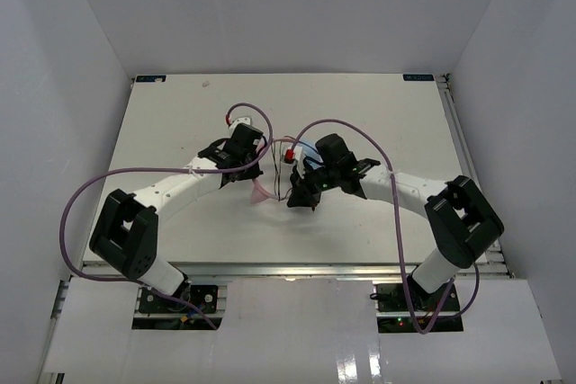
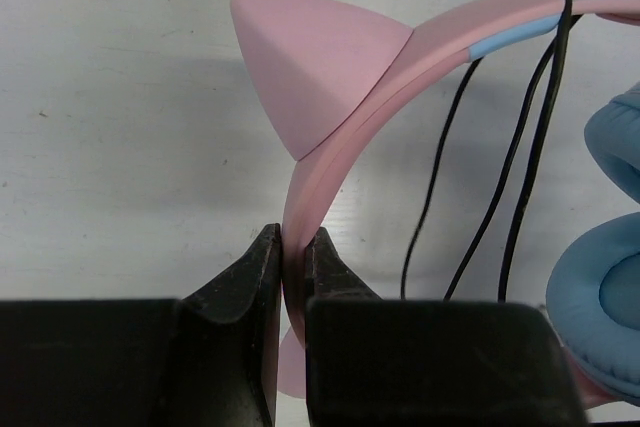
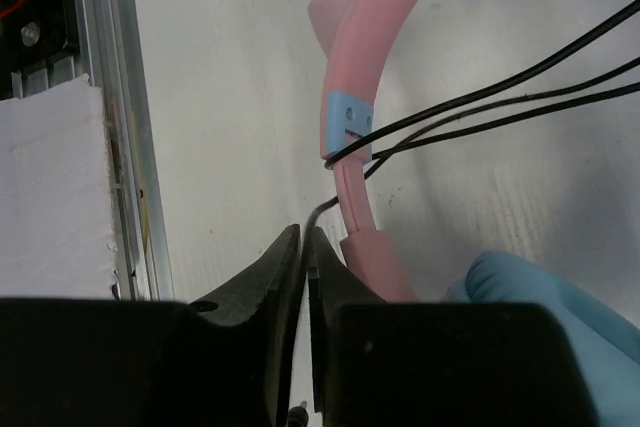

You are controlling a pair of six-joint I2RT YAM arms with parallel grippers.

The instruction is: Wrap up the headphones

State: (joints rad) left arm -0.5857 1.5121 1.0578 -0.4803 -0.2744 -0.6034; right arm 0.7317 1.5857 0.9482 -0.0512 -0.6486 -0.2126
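Note:
The headphones are held above the white table between my two grippers; their pink headband [image 1: 262,192] shows in the top view. In the left wrist view, my left gripper [image 2: 292,257] is shut on the pink headband [image 2: 330,147], just below its pink cat ear [image 2: 300,67]. The thin black cable [image 2: 520,167] hangs in loops over the headband, next to the light-blue ear cups [image 2: 610,297]. In the right wrist view, my right gripper [image 3: 305,237] is shut on the black cable [image 3: 500,97], beside the headband [image 3: 350,57] and an ear cup [image 3: 540,297].
An aluminium rail [image 3: 110,97] and white foam [image 3: 50,187] mark the table's near edge, close to my right gripper. Thick purple arm cables [image 1: 360,132] arch over the table. White walls enclose the table on three sides. A small red part [image 1: 290,156] sits by the right wrist.

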